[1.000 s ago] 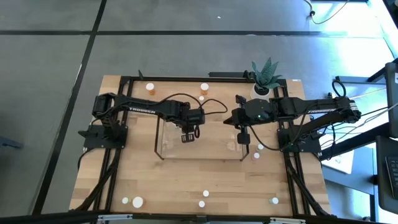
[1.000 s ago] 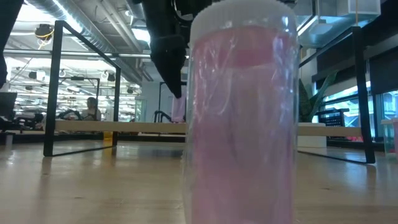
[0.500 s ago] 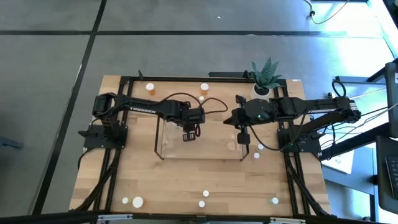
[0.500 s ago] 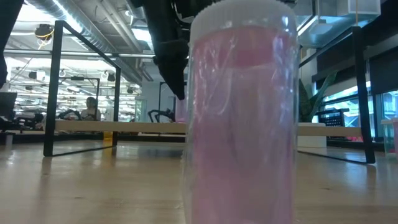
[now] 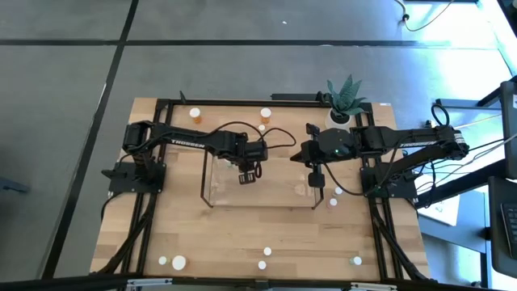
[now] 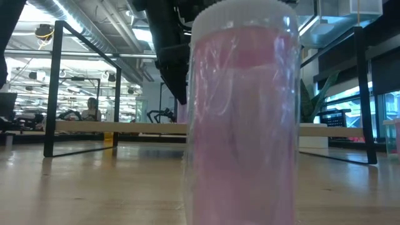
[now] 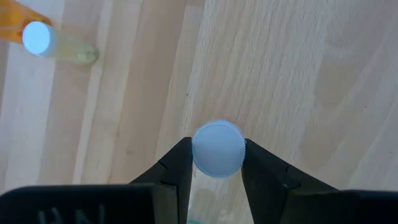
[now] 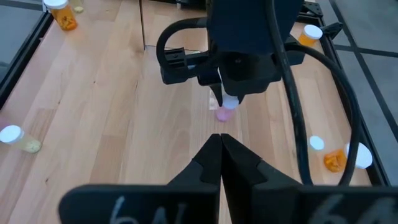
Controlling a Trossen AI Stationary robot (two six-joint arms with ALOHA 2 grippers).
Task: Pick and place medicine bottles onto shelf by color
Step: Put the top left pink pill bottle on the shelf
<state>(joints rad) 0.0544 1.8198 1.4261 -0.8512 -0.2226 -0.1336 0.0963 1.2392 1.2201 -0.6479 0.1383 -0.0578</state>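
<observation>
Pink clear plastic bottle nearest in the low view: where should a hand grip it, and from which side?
Grip the pink clear plastic bottle across its straight round body, just under the white cap, coming from above: it stands upright, both sides free. The left hand, over the clear acrylic shelf, is shut on a small white-capped bottle; the right hand waits shut.

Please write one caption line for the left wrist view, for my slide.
Left gripper shut on a white-capped medicine bottle above the wooden table.

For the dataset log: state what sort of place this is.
Probably a robotics lab in an open, industrial-style office: exposed ceiling ducts, a person seated at distant desks, and a wooden table in a black frame.
</observation>
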